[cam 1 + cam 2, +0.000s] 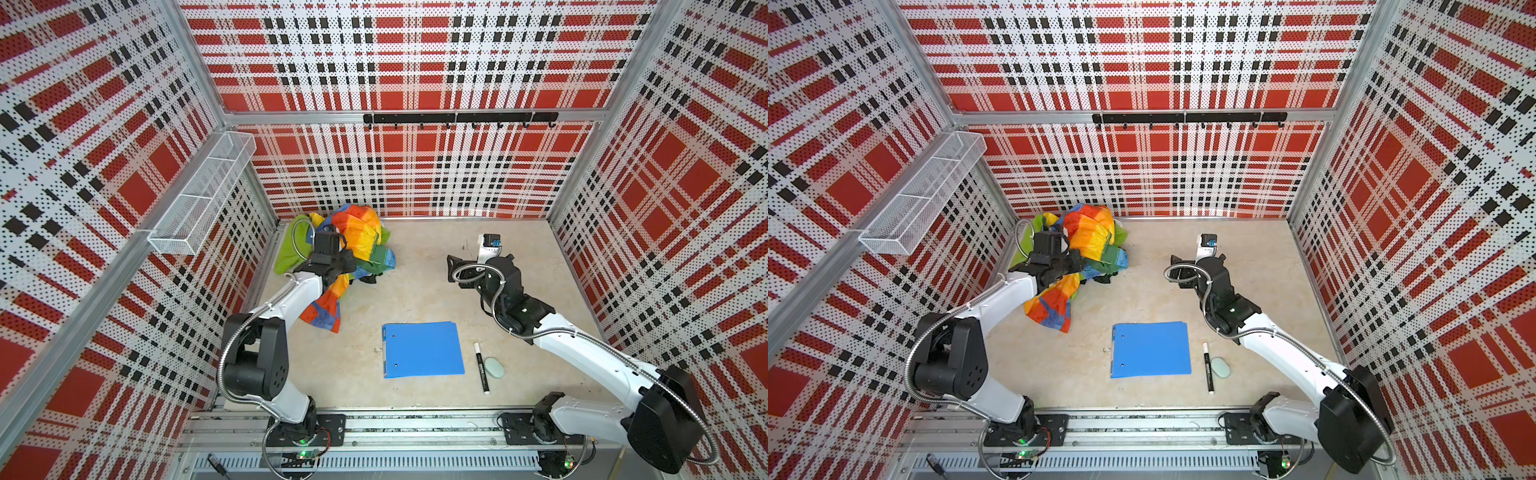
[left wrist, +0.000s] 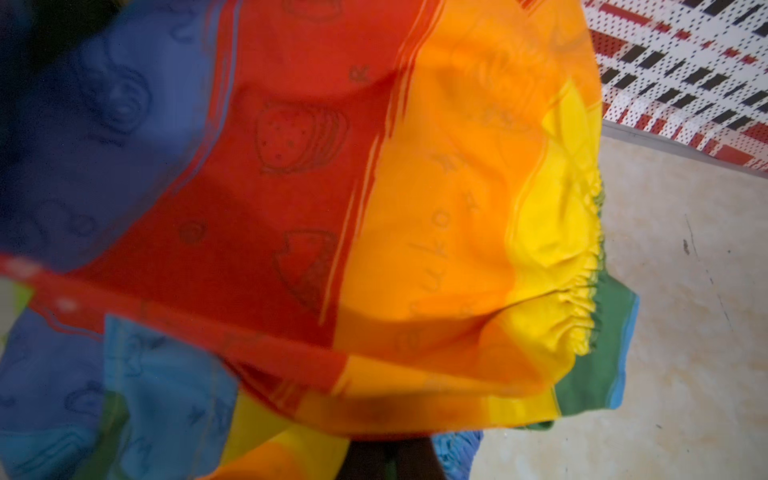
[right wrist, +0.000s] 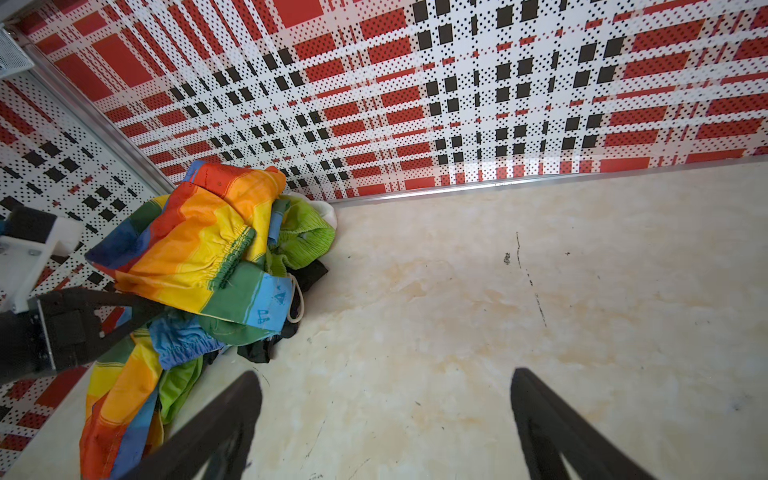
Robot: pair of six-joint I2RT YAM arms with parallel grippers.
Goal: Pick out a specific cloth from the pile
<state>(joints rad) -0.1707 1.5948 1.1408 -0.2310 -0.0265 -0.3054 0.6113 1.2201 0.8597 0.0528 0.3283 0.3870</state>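
The cloth (image 1: 371,277), black, lies almost wholly buried at the bottom of the pile (image 1: 353,241) in the far left corner of the counter (image 1: 436,299). Only dark edges poke out on the side facing the middle, seen in both top views (image 1: 1103,277) and in the right wrist view (image 3: 257,351). On top of it sits the rainbow patchwork cloth (image 3: 195,245), with one long strip trailing toward the near edge. The lime-green garment (image 3: 307,237) is bunched against the back and left walls, and a white drawstring (image 3: 297,303) loops out beside the black edge.

The left hand (image 1: 345,269) is down on the pile with its fingers (image 2: 374,457) pressed together. The rainbow fabric drapes over them, and I cannot tell which layer they pinch. The right hand (image 3: 386,415) hangs over bare counter well apart from the pile, fingers spread wide, gripping nothing.

Nearer the front lie a blue folder (image 1: 422,349), a black-and-white marker (image 1: 481,368) just beside it, and a pale green oval (image 1: 494,368) against the marker. A wire basket (image 1: 203,195) hangs on the left wall.
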